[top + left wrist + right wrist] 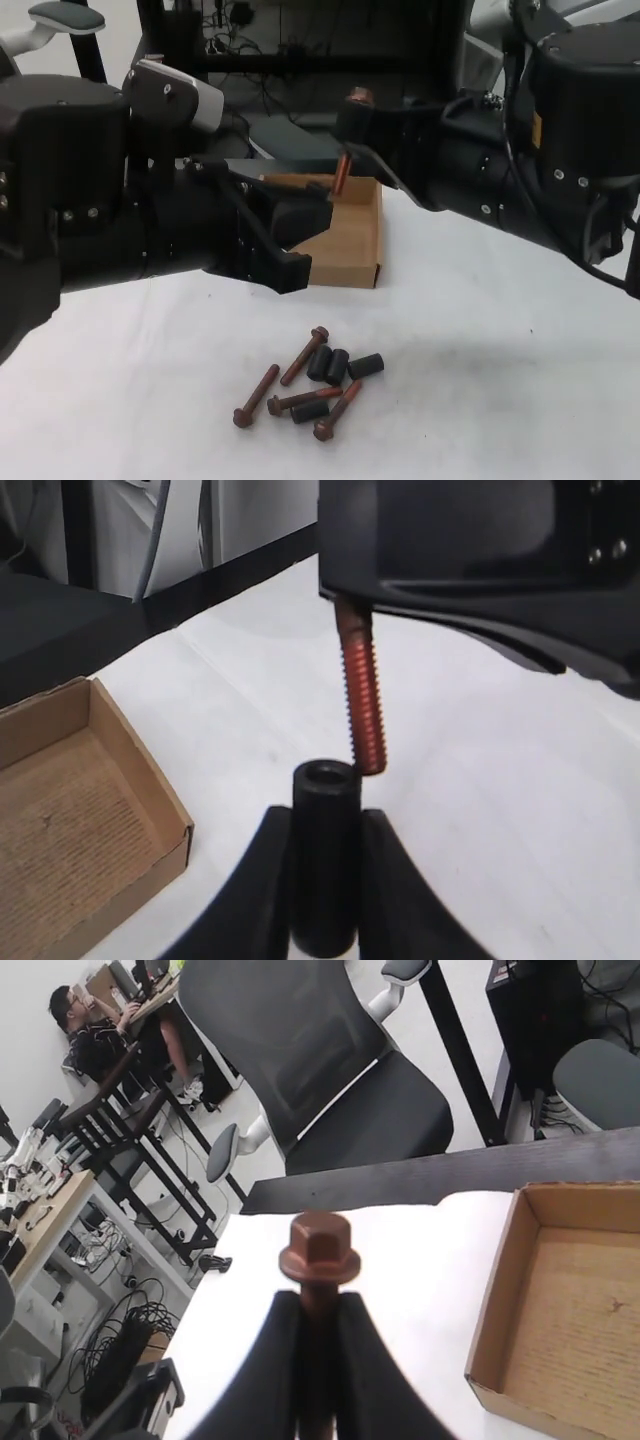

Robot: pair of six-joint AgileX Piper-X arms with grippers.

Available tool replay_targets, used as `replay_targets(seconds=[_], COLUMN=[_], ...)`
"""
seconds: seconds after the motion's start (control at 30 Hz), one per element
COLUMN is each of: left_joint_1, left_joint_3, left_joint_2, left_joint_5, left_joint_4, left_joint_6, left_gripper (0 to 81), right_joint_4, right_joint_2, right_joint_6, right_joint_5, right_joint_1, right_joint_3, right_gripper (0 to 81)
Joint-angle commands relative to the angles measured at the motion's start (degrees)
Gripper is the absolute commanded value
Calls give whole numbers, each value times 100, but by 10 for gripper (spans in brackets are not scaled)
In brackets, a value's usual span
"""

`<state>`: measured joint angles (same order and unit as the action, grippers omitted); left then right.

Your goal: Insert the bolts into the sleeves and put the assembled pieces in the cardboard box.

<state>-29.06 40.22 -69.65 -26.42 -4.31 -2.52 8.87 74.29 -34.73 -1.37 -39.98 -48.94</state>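
Bolt shank partly hidden in right tool, tip beside sleeve

a copper-coloured threaded metal bolt with a flanged hex head is held head-up and slightly tilted at upper centre of the high view. its tip sits just at the rim of a black cylindrical sleeve, which is held upright with its bore open, the bolt not yet inside. a shallow open brown cardboard box sits at frame centre. at lower centre, four more bolts and four black sleeves lie loose in a cluster.
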Motion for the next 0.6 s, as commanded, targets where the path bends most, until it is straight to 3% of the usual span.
replay_targets(seconds=[0.0,0.57], left_joint_1=[-18,-18], left_joint_3=[67,67], left_joint_2=[45,45], left_joint_5=[-69,-101], left_joint_4=[-87,-30], left_joint_6=[-14,-60], left_gripper=[17,17], right_joint_4=[221,250], right_joint_2=[-14,21], right_joint_6=[37,80], right_joint_5=[43,43], right_joint_1=[28,28], right_joint_3=[-90,-90], right_gripper=[6,6])
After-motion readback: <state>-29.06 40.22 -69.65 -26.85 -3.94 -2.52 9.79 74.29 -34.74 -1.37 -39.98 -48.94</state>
